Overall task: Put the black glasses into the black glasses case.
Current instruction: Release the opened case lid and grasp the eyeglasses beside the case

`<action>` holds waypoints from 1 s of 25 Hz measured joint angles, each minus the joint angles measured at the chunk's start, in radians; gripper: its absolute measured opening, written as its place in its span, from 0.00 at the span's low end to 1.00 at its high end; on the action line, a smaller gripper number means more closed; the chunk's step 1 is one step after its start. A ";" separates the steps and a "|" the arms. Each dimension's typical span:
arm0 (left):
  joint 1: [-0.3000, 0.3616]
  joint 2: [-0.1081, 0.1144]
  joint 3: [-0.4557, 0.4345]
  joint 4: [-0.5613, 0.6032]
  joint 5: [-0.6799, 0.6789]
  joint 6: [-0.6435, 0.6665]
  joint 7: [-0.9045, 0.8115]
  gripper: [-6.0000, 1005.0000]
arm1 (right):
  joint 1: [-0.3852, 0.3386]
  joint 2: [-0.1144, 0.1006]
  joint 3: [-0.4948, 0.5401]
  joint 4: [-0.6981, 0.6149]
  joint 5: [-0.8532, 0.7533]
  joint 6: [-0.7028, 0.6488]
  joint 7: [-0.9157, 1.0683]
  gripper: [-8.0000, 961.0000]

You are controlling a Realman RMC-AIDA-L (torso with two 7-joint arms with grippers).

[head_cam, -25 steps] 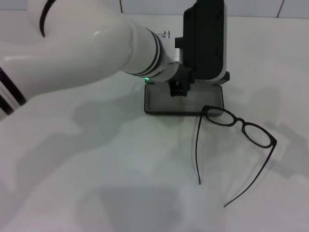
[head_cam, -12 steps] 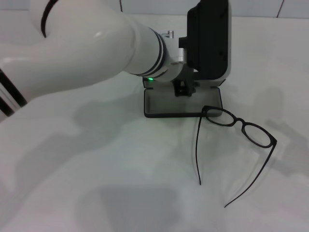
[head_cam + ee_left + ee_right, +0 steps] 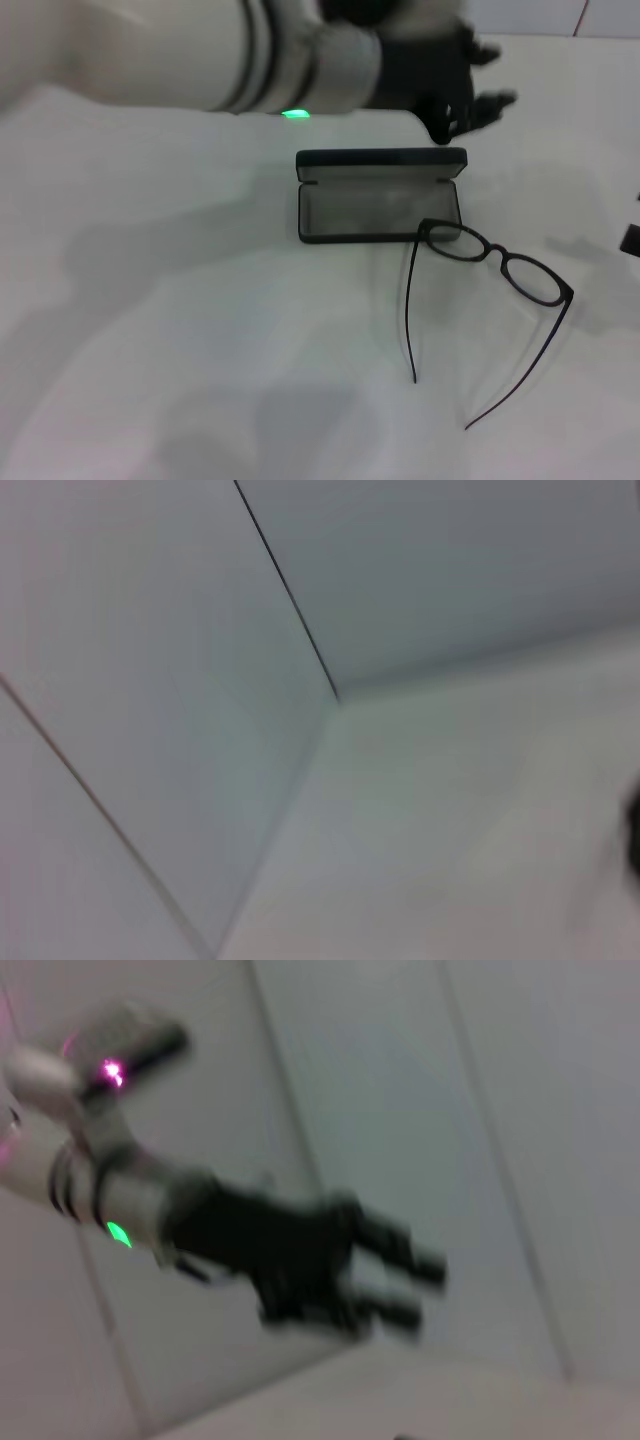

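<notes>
Where the desk [image 3: 200,380] runs nearest, only smooth matte white surface. Farther in, toward the right edge, the glasses [image 3: 495,262]: thin black frame, two rounded oval clear lenses, long slender temples slightly curved, unfolded and spread, tips aimed at the near edge. Resting flat on the desk, outside the case; one lens touching or overlapping the near right corner of the case [image 3: 380,208], the other lens lying out toward the right edge.

Just behind, about mid-desk: flat rectangular case with rounded corners, matte black shell, grey lining. Lying open, lid swung back toward the far edge and seen almost edge-on as a dark strip. Nothing visible inside the tray but lining.

Beyond the case and above it, nearer the far edge: left gripper [image 3: 477,88], black, on a glossy white arm with a grey wrist band and a small green light. Blurred in the head view. Fingers [image 3: 395,1310] parted with a gap between them, holding nothing; seen also from the right wrist camera as two dark stubby prongs against pale wall panels. Clear of both case and glasses.

At the right edge, a small dark piece [image 3: 630,240], cut off by the frame; part of the right gripper. Right gripper itself only just in view, by its fingertips.

Left wrist camera: only pale wall panels with thin dark seams meeting the desk at a far corner.
</notes>
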 joint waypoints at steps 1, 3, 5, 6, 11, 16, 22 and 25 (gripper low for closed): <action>0.031 0.001 -0.025 0.016 -0.074 0.004 0.027 0.38 | 0.011 0.006 -0.007 -0.060 -0.031 -0.002 0.072 0.87; 0.104 0.004 -0.092 0.028 -0.275 0.039 0.111 0.37 | 0.043 0.018 -0.060 -0.254 -0.116 0.004 0.287 0.84; 0.174 0.006 -0.158 -0.006 -0.490 0.122 0.217 0.37 | 0.068 0.020 -0.110 -0.344 -0.163 0.019 0.406 0.82; 0.210 0.005 -0.187 -0.042 -0.584 0.166 0.271 0.37 | 0.091 0.020 -0.149 -0.400 -0.201 0.032 0.494 0.81; 0.310 0.004 -0.269 -0.280 -0.869 0.381 0.557 0.37 | 0.238 0.009 -0.307 -0.558 -0.431 0.058 0.831 0.75; 0.296 0.005 -0.348 -0.546 -0.993 0.571 0.713 0.37 | 0.420 0.003 -0.354 -0.492 -0.656 0.027 0.981 0.74; 0.292 0.004 -0.439 -0.708 -1.042 0.695 0.793 0.37 | 0.571 0.034 -0.376 -0.347 -0.828 0.073 1.007 0.73; 0.287 0.004 -0.445 -0.728 -1.040 0.706 0.800 0.37 | 0.614 0.032 -0.397 -0.265 -0.832 0.103 1.010 0.72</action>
